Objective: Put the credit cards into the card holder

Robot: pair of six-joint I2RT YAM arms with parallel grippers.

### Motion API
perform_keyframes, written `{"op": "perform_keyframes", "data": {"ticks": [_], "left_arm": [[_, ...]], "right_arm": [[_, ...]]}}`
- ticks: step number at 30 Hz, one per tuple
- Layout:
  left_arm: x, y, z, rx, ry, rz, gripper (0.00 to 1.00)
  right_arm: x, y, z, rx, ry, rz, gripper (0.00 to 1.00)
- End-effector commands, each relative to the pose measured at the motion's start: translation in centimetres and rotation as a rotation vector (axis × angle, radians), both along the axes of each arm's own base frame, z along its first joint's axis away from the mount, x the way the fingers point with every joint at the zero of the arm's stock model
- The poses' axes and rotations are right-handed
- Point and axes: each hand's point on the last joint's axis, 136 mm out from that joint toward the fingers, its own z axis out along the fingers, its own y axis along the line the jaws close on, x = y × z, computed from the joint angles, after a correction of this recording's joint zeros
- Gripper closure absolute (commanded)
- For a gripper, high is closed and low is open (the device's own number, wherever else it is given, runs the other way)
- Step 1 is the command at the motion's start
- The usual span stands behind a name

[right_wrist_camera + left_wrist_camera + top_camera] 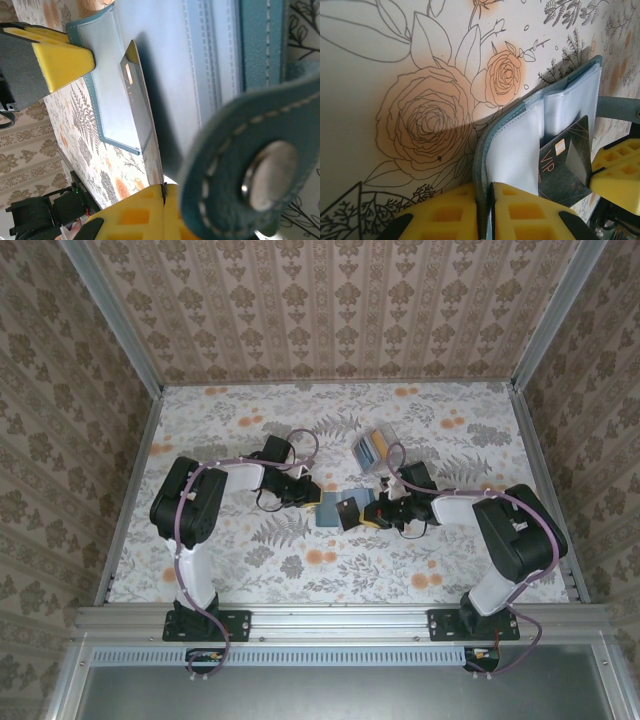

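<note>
Floral-print table [250, 570], patterned wallpaper [330, 300] on three sides, so a pretty busy backdrop. The card holder [515, 150] was open mid-table between the two arms, pale inside showing. My left claw [489, 192] had its fingers nearly together with the holder's near edge pinched between them. My right claw [163, 189] was clamped tight on the right long side of the dark credit card [136, 95], the one with the chip.

The bit that mattered: the holder sat just left of the right claw, and the card's long axis ran roughly front to back, with its free side up against the pocket. Couldn't tell how deep it was in. It looked tilted against the pocket, so my guess was it needed flattening before any push leftward, and that was the right arm's job.

The holder's snap strap [265, 175] flopped close to the right wrist camera. The rest of the credit cards [372, 448] sat stacked farther back on the table, well apart.
</note>
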Motion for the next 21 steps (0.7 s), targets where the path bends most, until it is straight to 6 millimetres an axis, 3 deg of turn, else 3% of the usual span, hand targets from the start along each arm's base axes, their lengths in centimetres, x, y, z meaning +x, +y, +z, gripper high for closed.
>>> {"op": "perform_keyframes", "data": {"ticks": [1, 12, 21], "left_arm": [[-0.7, 0.4, -0.7, 0.043, 0.004, -0.024, 0.87], [-0.9, 0.1, -0.7, 0.033, 0.015, -0.024, 0.9], [-0.9, -0.5, -0.1, -0.016, 0.008, -0.013, 0.89]], "right_arm": [[0.9, 0.6, 0.3, 0.027, -0.011, 0.015, 1.0], [3.5, 1.5, 0.0, 0.037, -0.048, -0.031, 1.0], [2.2, 4.2, -0.9, 0.024, -0.009, 0.009, 0.96]]}}
